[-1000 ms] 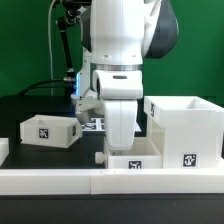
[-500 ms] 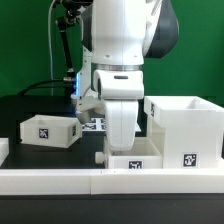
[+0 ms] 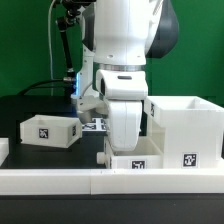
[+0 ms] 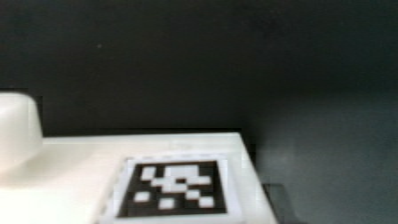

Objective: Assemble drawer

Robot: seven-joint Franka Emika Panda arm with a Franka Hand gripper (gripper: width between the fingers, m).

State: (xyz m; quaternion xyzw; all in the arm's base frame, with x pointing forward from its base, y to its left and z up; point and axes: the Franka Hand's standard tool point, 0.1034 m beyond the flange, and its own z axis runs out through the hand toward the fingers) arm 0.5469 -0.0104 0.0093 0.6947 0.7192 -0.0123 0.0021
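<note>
The drawer's tall white shell (image 3: 186, 128) stands at the exterior view's right, with a tag on its front. A small open-topped tray (image 3: 136, 161) with a tag sits just left of the shell, behind the front rail. My gripper (image 3: 120, 148) reaches down onto this tray's rear wall. Its fingertips are hidden behind the tray, and it seems shut on that wall. The second tray (image 3: 48, 130) rests apart at the left. The wrist view shows a tagged white surface (image 4: 178, 187) very close over the dark table.
A long low white rail (image 3: 100, 181) runs along the front edge. The marker board (image 3: 94, 124) lies behind the arm on the black table. A rounded white piece (image 4: 15, 130) shows blurred in the wrist view. A green backdrop and cables are at the rear.
My arm and the near tray have shifted slightly toward the exterior view's right, closer to the shell. The left tray and the shell have not moved.
</note>
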